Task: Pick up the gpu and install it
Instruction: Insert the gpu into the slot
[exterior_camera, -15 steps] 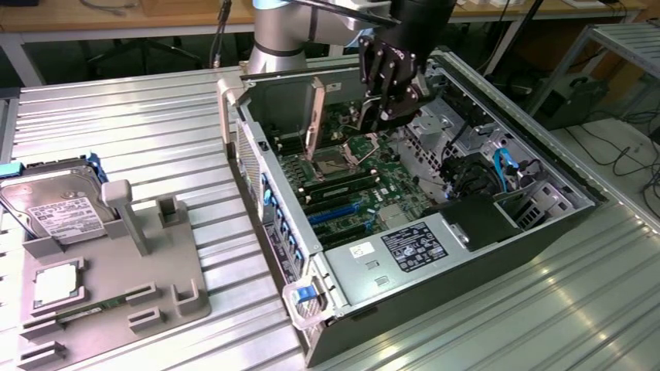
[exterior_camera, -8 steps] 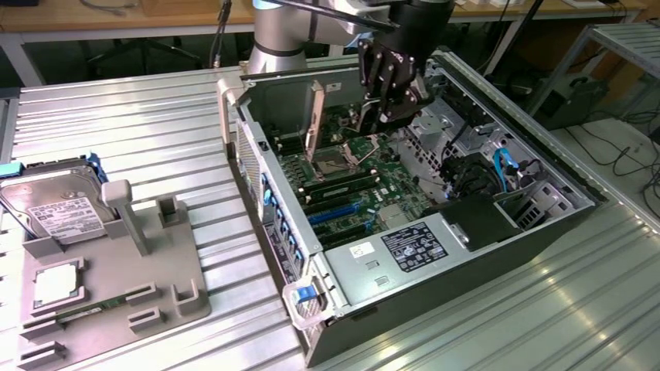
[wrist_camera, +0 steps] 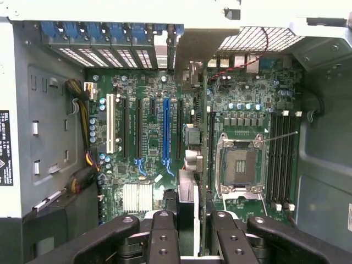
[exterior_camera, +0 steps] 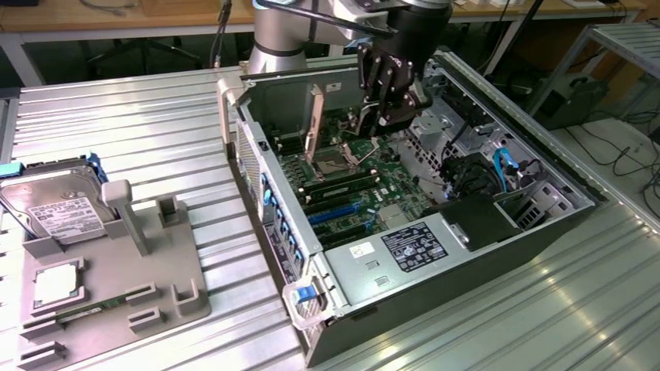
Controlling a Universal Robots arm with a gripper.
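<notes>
The gpu (wrist_camera: pixel 202 137) appears edge-on in the wrist view as a thin dark card running away from my gripper (wrist_camera: pixel 187 234), with its metal bracket (wrist_camera: pixel 192 47) at the far end near the case's rear slots. My gripper is shut on it. In the exterior view my gripper (exterior_camera: pixel 390 114) hangs inside the open computer case (exterior_camera: pixel 341 286), holding the gpu (exterior_camera: pixel 354 127) upright just above the motherboard (exterior_camera: pixel 356 197). The bracket (exterior_camera: pixel 317 104) stands beside the rear wall. The card lies between the expansion slots (wrist_camera: pixel 166 135) and the processor socket (wrist_camera: pixel 240 165). I cannot tell whether its lower edge touches a slot.
On the exterior view's left, a grey fixture (exterior_camera: pixel 154 263) holds a silver hard drive (exterior_camera: pixel 57 205), a square chip (exterior_camera: pixel 57 282) and a small green memory stick (exterior_camera: pixel 77 315). Ribbed metal tabletop (exterior_camera: pixel 134 124) surrounds the case. Cables and a drive cage (exterior_camera: pixel 495 178) crowd the case's far end.
</notes>
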